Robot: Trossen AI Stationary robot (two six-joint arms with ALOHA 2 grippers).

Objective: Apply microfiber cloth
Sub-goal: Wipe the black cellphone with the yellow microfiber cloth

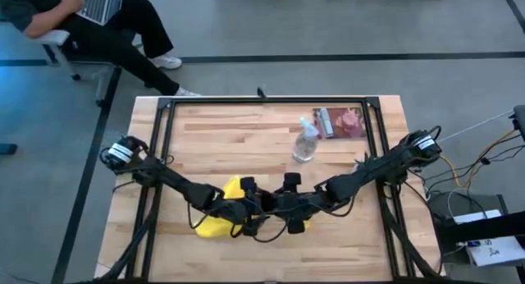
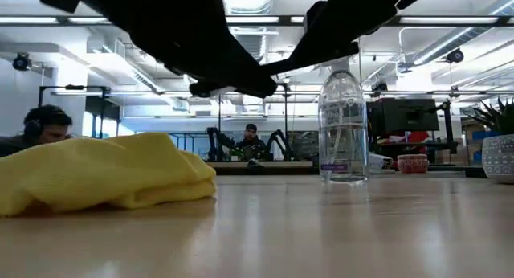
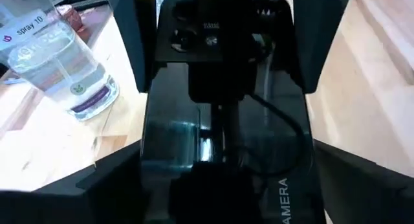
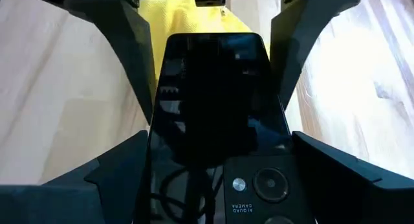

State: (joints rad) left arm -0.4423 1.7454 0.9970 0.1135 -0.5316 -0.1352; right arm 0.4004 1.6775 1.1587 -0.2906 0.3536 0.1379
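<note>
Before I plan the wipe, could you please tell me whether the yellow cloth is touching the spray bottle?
Apart. The low view shows bare tabletop between the microfiber cloth and the spray bottle; the high view agrees.

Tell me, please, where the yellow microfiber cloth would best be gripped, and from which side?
Probably from above, at the raised fold of the microfiber cloth: it lies bunched on the table, and that hump offers fabric to pinch.

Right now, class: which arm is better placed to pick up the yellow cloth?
Probably the left. In the high view its hand is up above the microfiber cloth, while the right hand lies beyond it, toward the spray bottle's side.
</note>
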